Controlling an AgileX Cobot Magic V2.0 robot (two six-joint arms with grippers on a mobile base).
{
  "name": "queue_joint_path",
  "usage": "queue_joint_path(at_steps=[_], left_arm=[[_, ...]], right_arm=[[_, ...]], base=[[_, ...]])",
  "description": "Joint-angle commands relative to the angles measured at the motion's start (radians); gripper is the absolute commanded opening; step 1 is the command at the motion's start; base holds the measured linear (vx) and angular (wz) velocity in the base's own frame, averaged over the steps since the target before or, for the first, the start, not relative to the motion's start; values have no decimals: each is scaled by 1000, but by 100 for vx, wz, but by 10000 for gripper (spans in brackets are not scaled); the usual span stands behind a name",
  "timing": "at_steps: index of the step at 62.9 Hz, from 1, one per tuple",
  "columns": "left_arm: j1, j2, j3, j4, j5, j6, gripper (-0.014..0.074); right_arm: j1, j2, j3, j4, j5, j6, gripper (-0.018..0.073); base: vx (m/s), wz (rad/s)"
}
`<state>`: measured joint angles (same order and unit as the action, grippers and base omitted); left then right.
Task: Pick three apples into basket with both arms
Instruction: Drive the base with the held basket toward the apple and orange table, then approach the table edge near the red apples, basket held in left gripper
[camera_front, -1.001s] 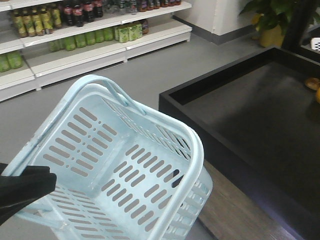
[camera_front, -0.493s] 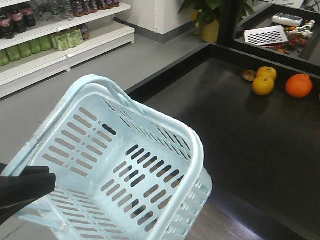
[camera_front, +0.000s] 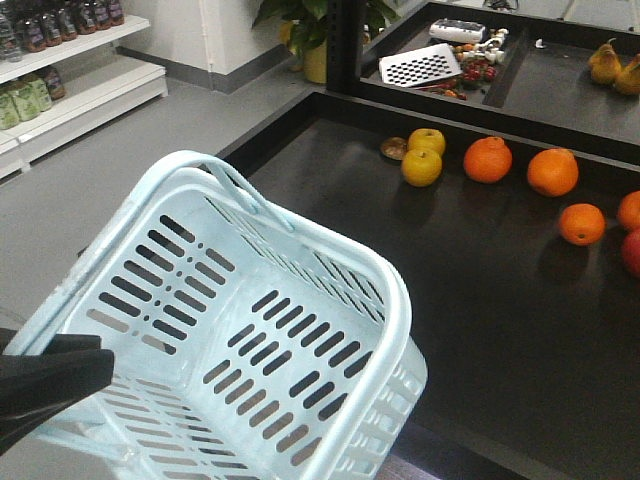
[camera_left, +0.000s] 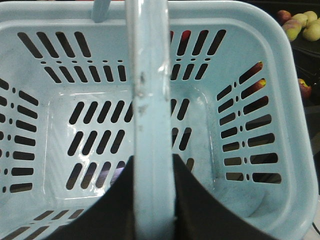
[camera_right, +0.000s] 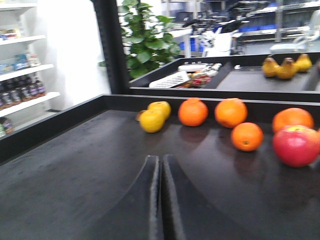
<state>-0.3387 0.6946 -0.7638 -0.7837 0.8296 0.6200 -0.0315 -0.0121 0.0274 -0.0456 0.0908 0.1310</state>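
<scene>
Basket (camera_front: 398, 310) fills the front view. It is pale blue with slots, tipped and held up in the air, over the grey floor (camera_front: 120, 170) and just beside the edge of the black worktop (camera_front: 480, 320). The left tool (camera_front: 60, 380) is a black shape at the low left corner, against the basket's rim. On the worktop, well apart from the basket, lie two yellow fruits (camera_front: 421, 166), some oranges (camera_front: 487, 159) and a red apple (camera_front: 632, 252) cut off at the right edge.

From the left wrist, the basket's handle (camera_left: 150, 75) runs straight up the middle. The left tool (camera_left: 154, 200) is clenched on it, with one black finger on each side. Bits of red and yellow fruit show through the slots on the right.

From the right wrist, the right tool (camera_right: 161, 200) is squeezed closed with nothing in it, low over the bare worktop (camera_right: 65, 180). The oranges (camera_right: 193, 111) sit ahead near the back wall. The red apple (camera_right: 296, 145) is off to the right.
</scene>
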Motion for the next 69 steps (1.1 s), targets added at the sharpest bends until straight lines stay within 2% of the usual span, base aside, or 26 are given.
queue_joint_path(at_steps=[1,21,69], left_arm=[[-17,-5,-26,-66,-71,-7,-6],[-19,-5,-26,-66,-71,-7,-6],[-19,-5,-26,-66,-71,-7,-6]], right_arm=[[-7,-13,13,-10,-78,-5,-4],[-7,-13,13,-10,-78,-5,-4],[-7,-13,13,-10,-77,-5,-4]], base=[[9,-35],[9,-24],[10,-5]])
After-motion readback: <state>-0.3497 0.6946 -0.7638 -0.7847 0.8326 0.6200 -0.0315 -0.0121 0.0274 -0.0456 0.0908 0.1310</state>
